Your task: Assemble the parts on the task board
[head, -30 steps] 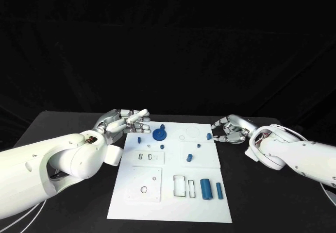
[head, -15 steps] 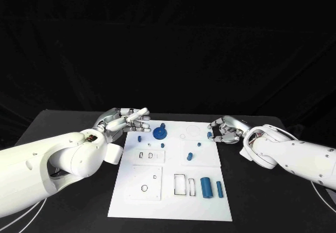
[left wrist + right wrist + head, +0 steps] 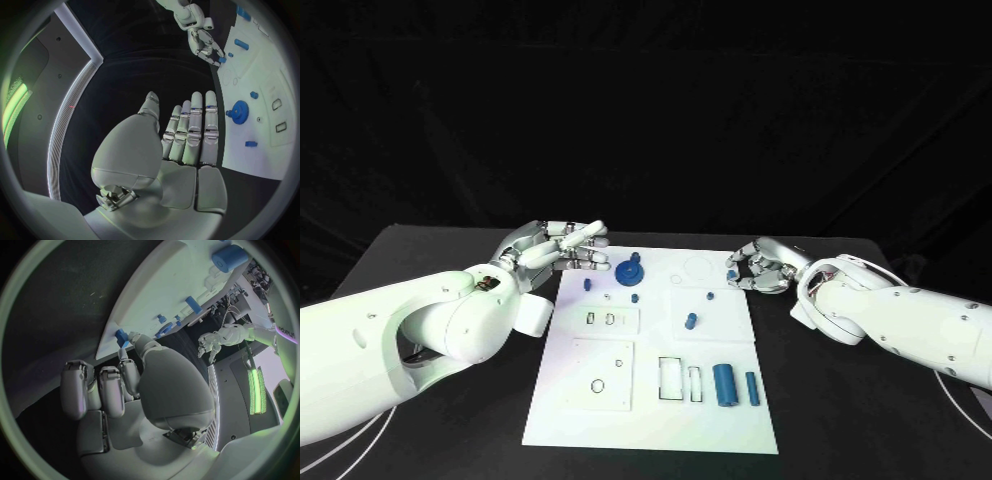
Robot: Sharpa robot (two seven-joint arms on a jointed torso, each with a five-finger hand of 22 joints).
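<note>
At tabletop [image 3: 430,250] centre lies white task board [image 3: 646,420], blue parts on it. Left robot hand [image 3: 557,248] hovers at board's far left corner, fingers extended side by side, holding nothing. Right robot hand [image 3: 759,266] at far right corner, fingers curled, thumb touching small blue part [image 3: 731,275] at board edge; pinch unclear. Blue gear [image 3: 630,273] stands near far edge.

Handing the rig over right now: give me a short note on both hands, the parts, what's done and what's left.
Left hand: open, at the task board's far left corner, holding nothing.
Right hand: fingers curled at the far right edge, at a small blue part; grasp unclear.
Gear stands at the far end; cylinder and bar lie near the front.
Done: cannot tell. Left: the loose parts.
</note>
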